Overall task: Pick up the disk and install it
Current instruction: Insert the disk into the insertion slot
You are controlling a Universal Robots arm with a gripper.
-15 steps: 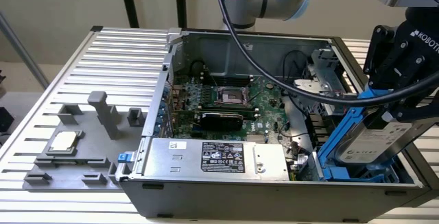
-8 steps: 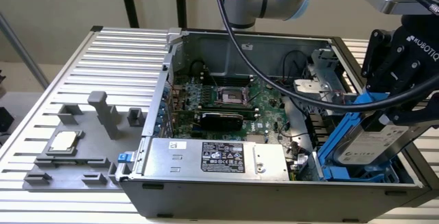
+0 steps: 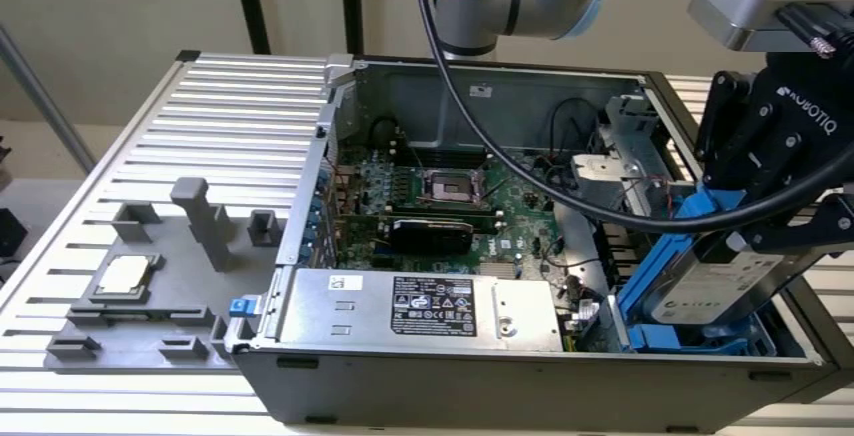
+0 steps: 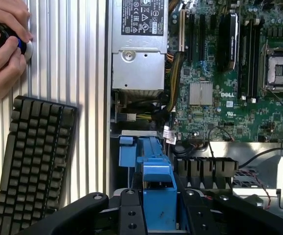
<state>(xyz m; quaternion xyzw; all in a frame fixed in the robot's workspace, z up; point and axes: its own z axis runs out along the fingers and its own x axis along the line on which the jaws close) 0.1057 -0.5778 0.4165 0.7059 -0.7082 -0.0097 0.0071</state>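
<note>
one disk [image 3: 714, 284], tilted, in one pincer [image 3: 750, 244] — one open case [image 3: 441, 381]

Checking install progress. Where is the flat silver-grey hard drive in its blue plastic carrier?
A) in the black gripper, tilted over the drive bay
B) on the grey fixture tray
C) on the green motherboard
A: the black gripper clamps the silver-grey hard drive, tilted over the bay of the grey case.

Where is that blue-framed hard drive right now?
On the exterior view's right, the disk sits tilted in the gripper, over the blue bay beside the silver power supply.
</note>
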